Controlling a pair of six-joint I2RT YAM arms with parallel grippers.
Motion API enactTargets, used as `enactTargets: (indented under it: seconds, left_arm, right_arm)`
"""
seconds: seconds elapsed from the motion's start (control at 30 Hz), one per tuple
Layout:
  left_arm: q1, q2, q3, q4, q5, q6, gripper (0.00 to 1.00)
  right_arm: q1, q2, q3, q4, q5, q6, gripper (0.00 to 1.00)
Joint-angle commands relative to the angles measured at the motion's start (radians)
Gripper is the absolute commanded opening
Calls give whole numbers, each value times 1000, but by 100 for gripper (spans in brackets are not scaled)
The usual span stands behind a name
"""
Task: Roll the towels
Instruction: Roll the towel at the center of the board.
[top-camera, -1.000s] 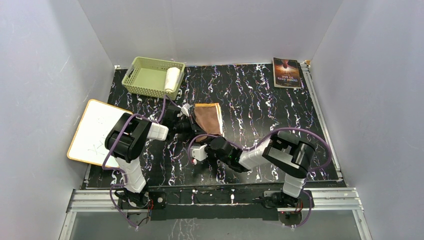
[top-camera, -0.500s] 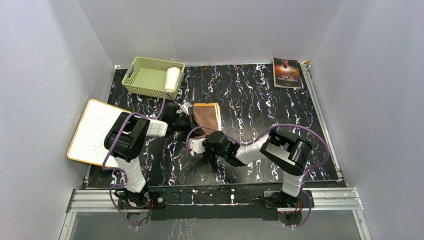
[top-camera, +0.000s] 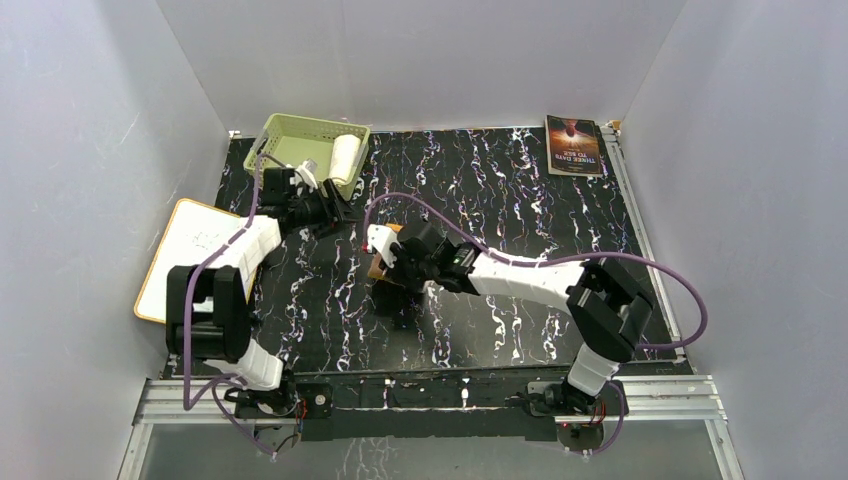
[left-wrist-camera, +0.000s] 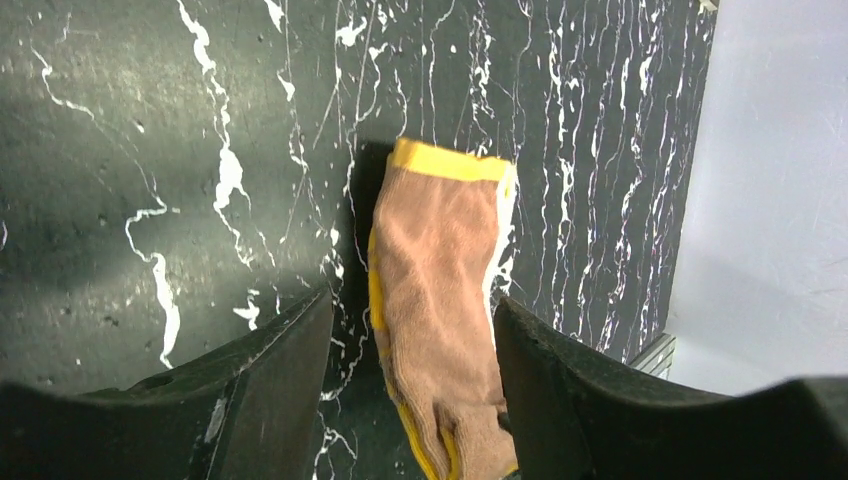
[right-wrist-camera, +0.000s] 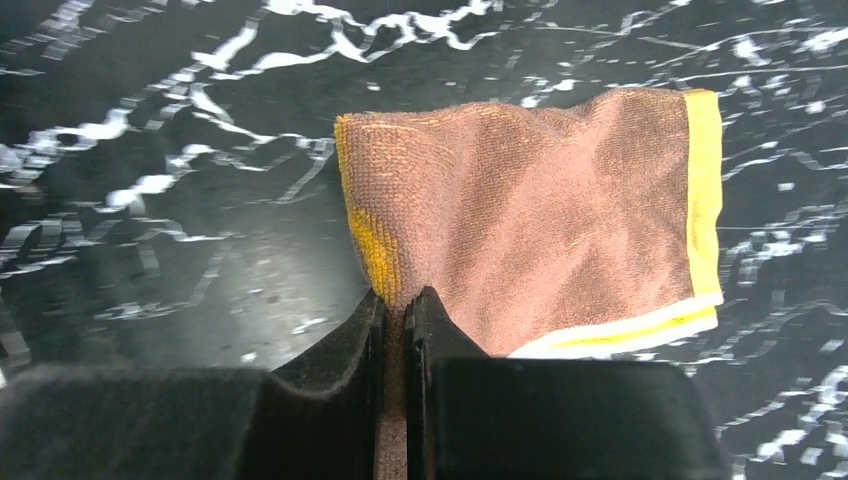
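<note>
Right gripper (right-wrist-camera: 405, 300) is pinching the near corner of the brown towel (right-wrist-camera: 540, 230), cloth extending ahead and rightward; left gripper (left-wrist-camera: 410, 305) is hanging spread and empty, towel lying lengthwise ahead of it.

Green basket (top-camera: 310, 122) and book (top-camera: 574, 146) sit at the marbled table's (top-camera: 520, 200) far corners, white board (top-camera: 190, 255) at left.

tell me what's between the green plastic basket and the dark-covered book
Top view: only bare black marbled tabletop from green plastic basket to dark-covered book.
</note>
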Motion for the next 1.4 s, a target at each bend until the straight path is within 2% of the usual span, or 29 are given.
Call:
enactTargets:
  seconds: [0.0,0.17,0.37,0.5,0.63,0.7,0.9,1.0,1.13,1.37]
  left_arm:
    - [-2,-89,-82,-110,54,42,59]
    - [-3,-191,-185,-102,106,48,59]
    - [-2,-294,-204,-158,119,78,59]
    - [-2,-329,-191,-196,128,92,59]
    - [-2,-357,-190,-209,156,94,59]
    - [-2,-365,-216,-181,193,71,56]
    - [-3,-342,-367,59,315,-95,16]
    - [-7,-314,-428,192,349,-183,2]
    - [-18,-247,-477,333,387,-255,0]
    - [-40,-130,-505,456,368,-288,0]
  right_arm:
    - [-15,-47,66,-144,-207,222,0]
    - [-75,36,126,-142,-415,320,0]
    - [-188,309,327,-242,-807,382,0]
    - [-210,462,428,-291,-918,391,0]
    - [-236,522,457,-283,-909,430,0]
    - [-249,553,470,-290,-877,447,0]
    - [-260,642,499,-322,-794,478,0]
    - [-260,664,497,-320,-783,490,0]
    - [-262,678,497,-317,-766,496,0]
    - [-264,703,520,-321,-752,525,0]
